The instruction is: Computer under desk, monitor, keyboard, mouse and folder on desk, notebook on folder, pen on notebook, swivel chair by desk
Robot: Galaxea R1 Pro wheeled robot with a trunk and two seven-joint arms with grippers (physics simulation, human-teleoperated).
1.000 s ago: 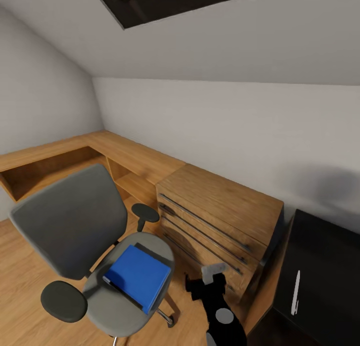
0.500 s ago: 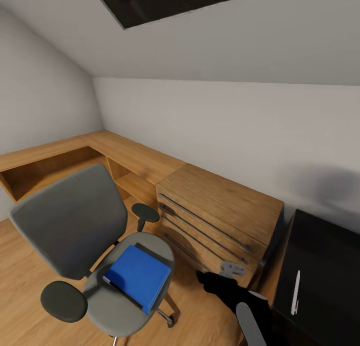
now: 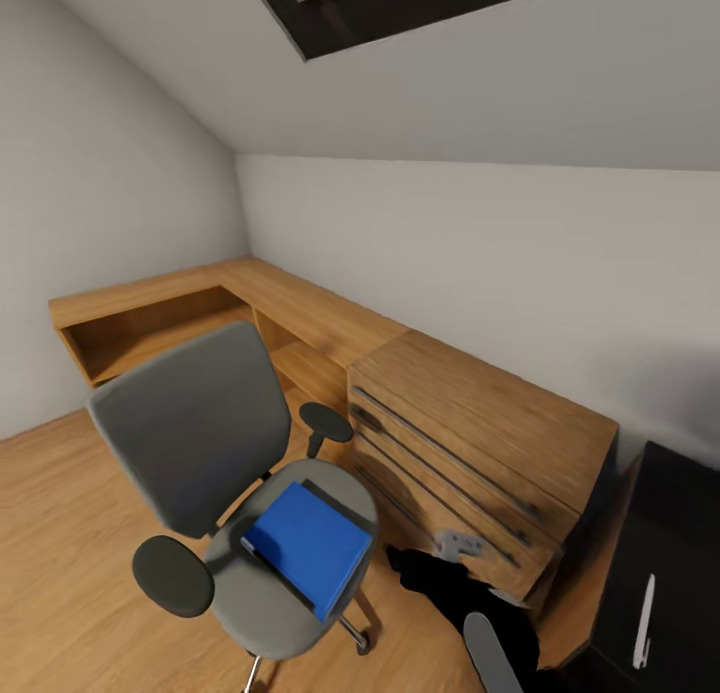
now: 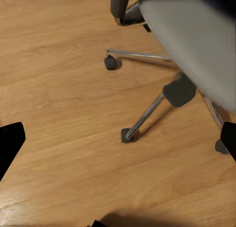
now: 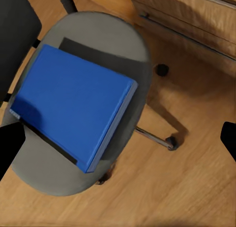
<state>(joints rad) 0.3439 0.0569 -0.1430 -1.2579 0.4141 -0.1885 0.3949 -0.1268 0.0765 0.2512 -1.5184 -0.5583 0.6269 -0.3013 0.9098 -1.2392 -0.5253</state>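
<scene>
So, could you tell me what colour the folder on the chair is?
Bright blue folder, clearest in the right wrist view.

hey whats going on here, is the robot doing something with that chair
Nothing is being held yet. The blue folder lies on the seat of the swivel chair. The right gripper hangs open to the right of the chair, in front of the drawers, its fingers spread wide and touching nothing. The chair stands on the wooden floor beside the light wooden chest. The pen lies on the black desk.
</scene>
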